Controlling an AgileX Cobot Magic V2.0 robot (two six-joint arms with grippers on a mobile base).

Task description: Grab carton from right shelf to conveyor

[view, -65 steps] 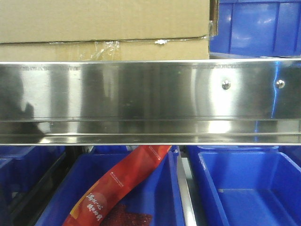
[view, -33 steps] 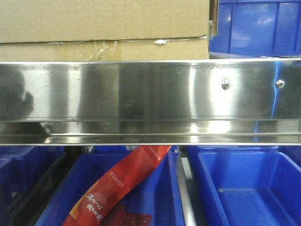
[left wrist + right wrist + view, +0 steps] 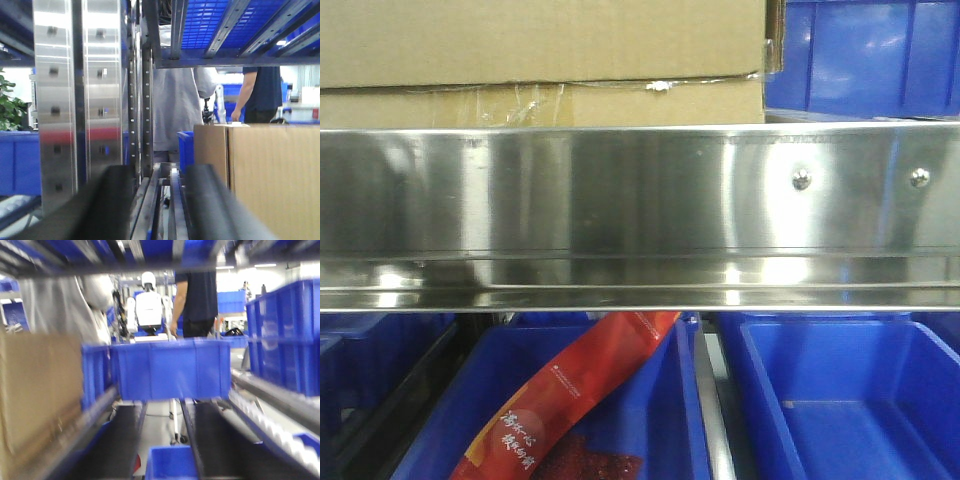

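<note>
From the front, the carton fills the upper left of the frame. It sits on the shelf behind the broad mirror-bright rail, which hides its lower edge. A crinkle of clear tape shows where its deep upper part overlaps the lower. Two screw heads sit toward the right end of the rail. A blue bin stands just beside the carton at upper right. More bins lie below the rail, and a red packet leans out of the lower-left one.

The left gripper is held level and pointed straight into the rack. Its two dark fingers rise blurred from the bottom edge, with a plain gap between them and nothing in it. The carton's side stands at the right of that view, past the right-hand finger; I cannot tell whether they touch. A steel upright runs down the left, and a person in grey stands beyond the rack.

The right gripper is level too, fingers spread and holding nothing, facing a centre bin in mid-frame. There the carton is a brown blur at the left edge, outside the left-hand finger
</note>
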